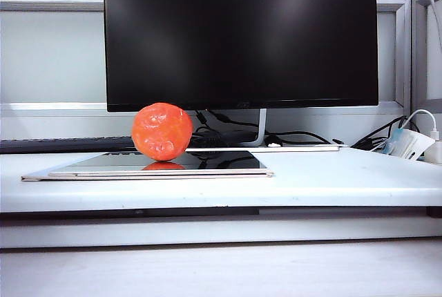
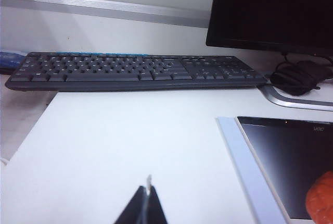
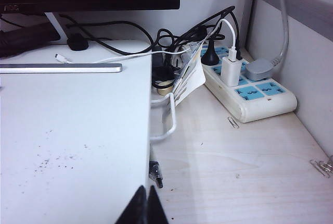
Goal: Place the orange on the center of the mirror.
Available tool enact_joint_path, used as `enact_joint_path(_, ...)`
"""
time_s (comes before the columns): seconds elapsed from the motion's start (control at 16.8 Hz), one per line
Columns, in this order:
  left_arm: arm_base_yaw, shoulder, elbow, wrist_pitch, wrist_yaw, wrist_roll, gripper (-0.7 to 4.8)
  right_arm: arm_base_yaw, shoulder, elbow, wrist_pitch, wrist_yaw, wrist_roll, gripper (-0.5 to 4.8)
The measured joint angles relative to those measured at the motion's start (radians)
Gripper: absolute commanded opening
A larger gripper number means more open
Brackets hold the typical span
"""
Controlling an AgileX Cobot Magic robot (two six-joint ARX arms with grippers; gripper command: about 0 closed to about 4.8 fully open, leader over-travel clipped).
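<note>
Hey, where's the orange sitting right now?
In the exterior view the orange rests on the mirror, near its center, below the monitor's lower left corner.

I count one orange [image 1: 161, 131], one mirror [image 1: 159, 165], one monitor [image 1: 240, 34], one keyboard [image 2: 135, 71], one power strip [image 3: 250, 88], plus my two closed grippers: left gripper [image 2: 147, 203], right gripper [image 3: 144, 206].

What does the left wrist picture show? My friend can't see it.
The shut left gripper hangs over a white table, holding something small and thin. A black keyboard lies behind it, and off to the side the orange sits on the mirror, under a black monitor.
</note>
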Motion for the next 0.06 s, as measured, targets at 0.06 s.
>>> enact_joint_path(0.06,0.0,0.0,0.0,0.0,0.0,0.0,-0.06,0.0,0.0,0.0,0.0,0.0,0.0,0.0)
